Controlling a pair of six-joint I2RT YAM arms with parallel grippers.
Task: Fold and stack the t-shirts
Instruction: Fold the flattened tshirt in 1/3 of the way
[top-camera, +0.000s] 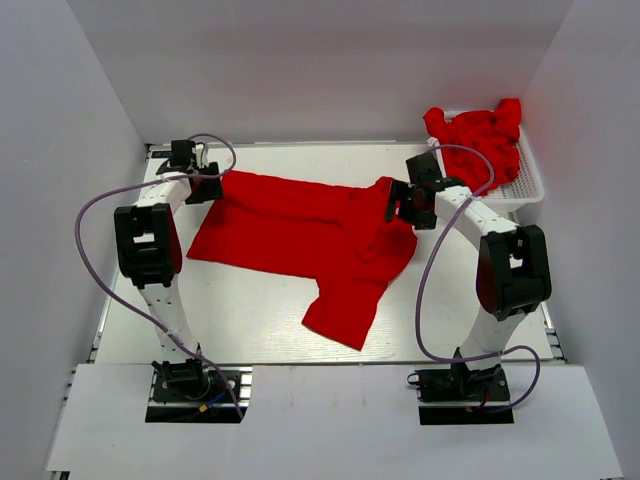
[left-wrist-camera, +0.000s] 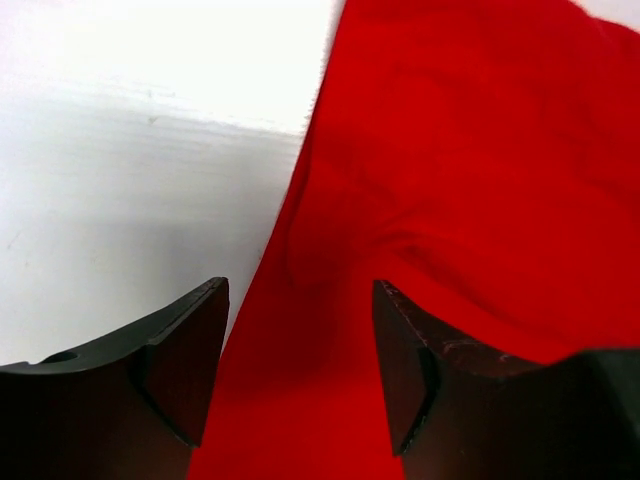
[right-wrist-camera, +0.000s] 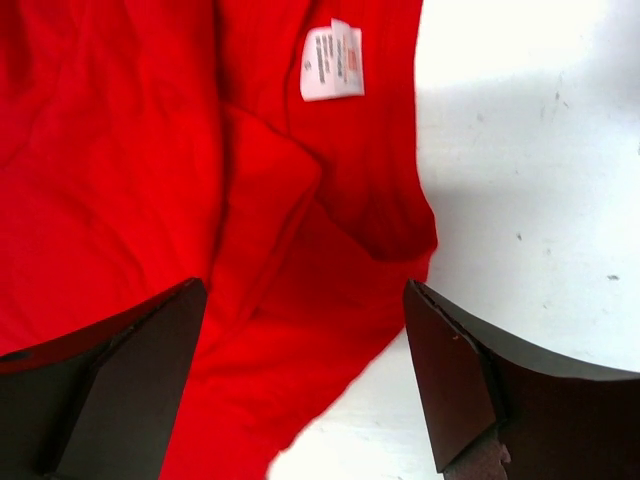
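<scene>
Top external view: one t-shirt (top-camera: 300, 225) lies spread across the middle of the desk (top-camera: 250, 320), with more t-shirts (top-camera: 475, 130) heaped in a white basket (top-camera: 525, 187) at the far right corner. Left wrist view: left jaws parted astride its edge, clamping nothing. Right wrist view alone shows the neck label (right-wrist-camera: 332, 60), right jaws wide above cloth.

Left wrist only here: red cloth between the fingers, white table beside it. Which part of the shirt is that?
Observer: Its far left corner. The left fingers sit at the end of a shirt spread on the table.
Operator: Right arm?
Observer: The right fingers stand open over the shirt's neck end, with the white label ahead of them.
Operator: Other shirts?
Observer: A red heap lies in the basket, far right.
</scene>
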